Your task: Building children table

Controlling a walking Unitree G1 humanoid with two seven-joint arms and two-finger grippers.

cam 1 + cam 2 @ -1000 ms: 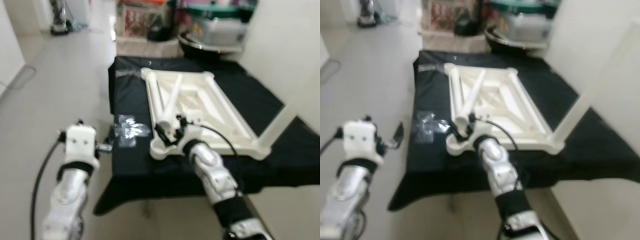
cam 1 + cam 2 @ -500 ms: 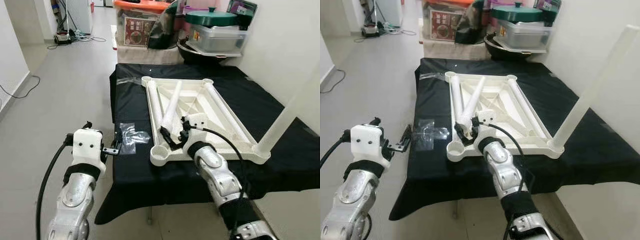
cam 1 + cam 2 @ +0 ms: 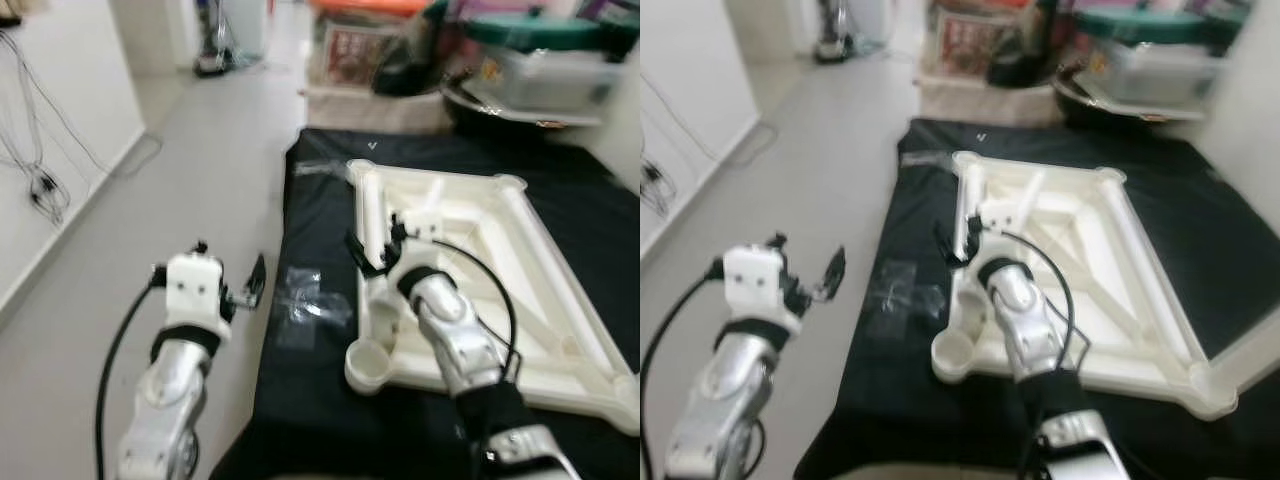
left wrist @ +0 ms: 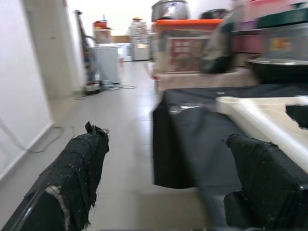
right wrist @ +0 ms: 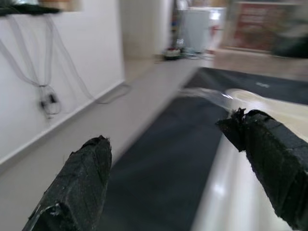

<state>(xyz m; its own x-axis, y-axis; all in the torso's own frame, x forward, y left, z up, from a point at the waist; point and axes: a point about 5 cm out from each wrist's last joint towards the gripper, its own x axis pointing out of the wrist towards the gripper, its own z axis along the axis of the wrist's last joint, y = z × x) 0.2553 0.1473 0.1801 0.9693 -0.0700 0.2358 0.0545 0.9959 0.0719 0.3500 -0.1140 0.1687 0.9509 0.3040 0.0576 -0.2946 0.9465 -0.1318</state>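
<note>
White table frame (image 3: 480, 290) lies upside down (long axis running away); both pincers gape, right pincer (image 3: 372, 250) above its rail.

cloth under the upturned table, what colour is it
Black. The cloth shows best in the right eye view, spread beneath the white upturned table.
</note>
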